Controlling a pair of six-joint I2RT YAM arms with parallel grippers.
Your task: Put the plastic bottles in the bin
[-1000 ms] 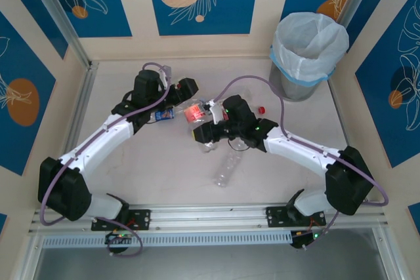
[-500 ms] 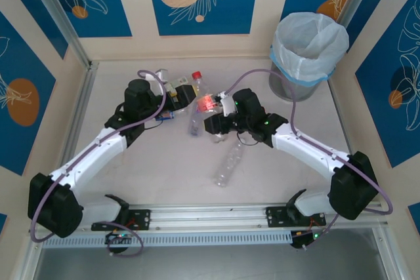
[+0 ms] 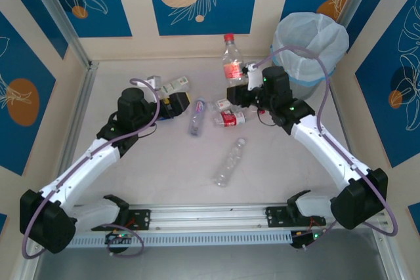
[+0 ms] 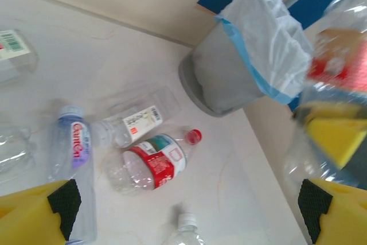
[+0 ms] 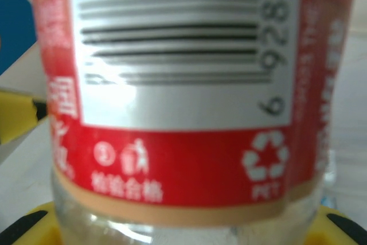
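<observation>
Right pincer (image 3: 239,79) clamps a red-labelled bottle (image 3: 230,57) — its barcode (image 5: 172,50) legible from the wrist; left pincer (image 3: 181,104) gapes.

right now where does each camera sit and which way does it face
Top: above and behind the bases, looking down on the table; both arms show.
Left wrist: on the left arm, facing bottles and the bin; its spread fingers show.
Right wrist: on the right arm, facing the red-label bottle its pincer grips; finger edges show.
Shared: top and left wrist both show the bin.

Loose bottles (image 3: 196,117) clutter the middle of the table (image 3: 164,162); the bin (image 3: 318,57) fills its far-right corner.
</observation>
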